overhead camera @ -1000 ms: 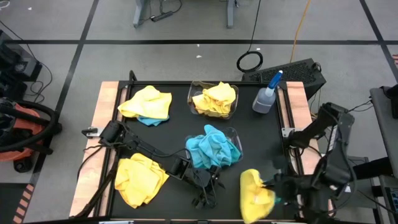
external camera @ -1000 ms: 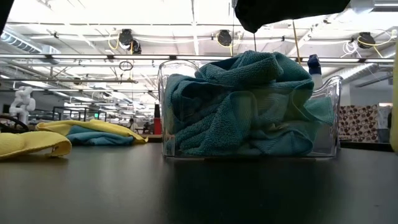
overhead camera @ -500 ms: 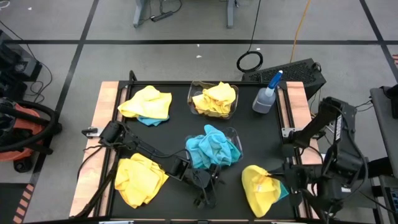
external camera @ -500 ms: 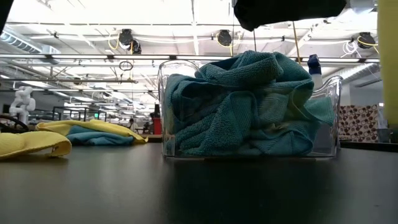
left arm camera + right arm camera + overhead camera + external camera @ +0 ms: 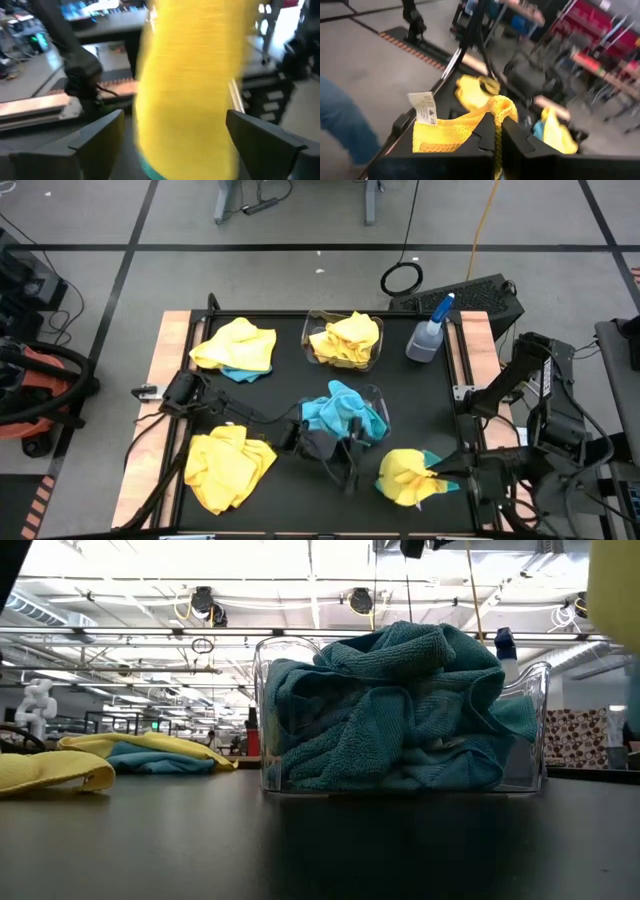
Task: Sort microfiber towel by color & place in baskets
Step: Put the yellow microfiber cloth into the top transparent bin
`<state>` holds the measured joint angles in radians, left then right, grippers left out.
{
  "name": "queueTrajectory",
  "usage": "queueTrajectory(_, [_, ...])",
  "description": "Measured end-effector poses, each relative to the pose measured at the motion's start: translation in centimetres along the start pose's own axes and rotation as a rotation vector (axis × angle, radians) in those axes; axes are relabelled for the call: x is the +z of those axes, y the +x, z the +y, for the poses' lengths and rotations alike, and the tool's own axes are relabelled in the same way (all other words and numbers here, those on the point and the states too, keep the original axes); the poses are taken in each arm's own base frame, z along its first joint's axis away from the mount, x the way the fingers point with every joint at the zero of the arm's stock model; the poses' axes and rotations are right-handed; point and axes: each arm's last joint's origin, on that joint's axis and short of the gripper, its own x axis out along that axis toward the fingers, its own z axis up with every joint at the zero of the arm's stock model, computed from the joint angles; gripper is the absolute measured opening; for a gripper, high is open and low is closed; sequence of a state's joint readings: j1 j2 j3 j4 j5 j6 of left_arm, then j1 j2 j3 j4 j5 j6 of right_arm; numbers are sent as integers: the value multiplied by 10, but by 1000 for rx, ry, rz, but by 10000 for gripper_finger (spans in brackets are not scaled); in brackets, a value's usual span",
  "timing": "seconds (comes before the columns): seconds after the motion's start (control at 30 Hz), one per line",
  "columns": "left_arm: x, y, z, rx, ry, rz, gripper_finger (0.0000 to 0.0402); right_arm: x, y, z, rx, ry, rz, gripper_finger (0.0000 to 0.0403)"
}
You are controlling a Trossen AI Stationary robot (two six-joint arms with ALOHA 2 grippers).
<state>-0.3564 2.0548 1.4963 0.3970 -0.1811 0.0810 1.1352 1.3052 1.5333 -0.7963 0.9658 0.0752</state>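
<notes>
My right gripper [image 5: 441,476] is shut on a yellow microfiber towel [image 5: 404,477] above the table's near right part; a bit of turquoise [image 5: 430,459] shows beside the fingers. My left gripper [image 5: 342,463] stands open just in front of the basket [image 5: 377,395] heaped with turquoise towels [image 5: 343,418], touching nothing. Its wrist view looks at the hanging yellow towel [image 5: 190,85] beyond its spread fingers. At the far middle, the other basket [image 5: 310,330] holds yellow towels [image 5: 346,340]. My right gripper pinches a bunched fold of the yellow towel [image 5: 498,106] between its two fingers, coming nearly level from the table's right side. The towel, white label [image 5: 425,108] out, spills over and beside the fingers. It hangs slack, its yellow part [image 5: 614,590] clear of the table.
A yellow towel over a turquoise one [image 5: 236,348] lies at the far left, and a loose yellow towel [image 5: 226,466] at the near left. A clear spray bottle with a blue nozzle [image 5: 429,332] stands at the far right. Bare black table shows between the baskets and the piles.
My right gripper has risen, turning at the wrist, and has lifted the yellow towel off the table until it hangs clear. My left gripper has tipped up from pointing down toward level and risen slightly toward the turquoise basket, staying open.
</notes>
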Motion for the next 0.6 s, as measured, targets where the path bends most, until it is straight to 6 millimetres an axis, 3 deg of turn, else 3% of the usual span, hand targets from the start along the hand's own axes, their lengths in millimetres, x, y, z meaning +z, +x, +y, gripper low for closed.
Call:
queueTrajectory(0.17, [10,2,16,-119,-108,-117,395,13,5,-5,-40,-112,-72,0])
queueTrajectory(0.33, [19,0,20,-386,-170,-213,392,16,15,-15,-95,-169,-68,0])
queueTrajectory(0.6, [21,0,24,-268,-154,-244,391,17,34,-35,-187,-172,-35,0])
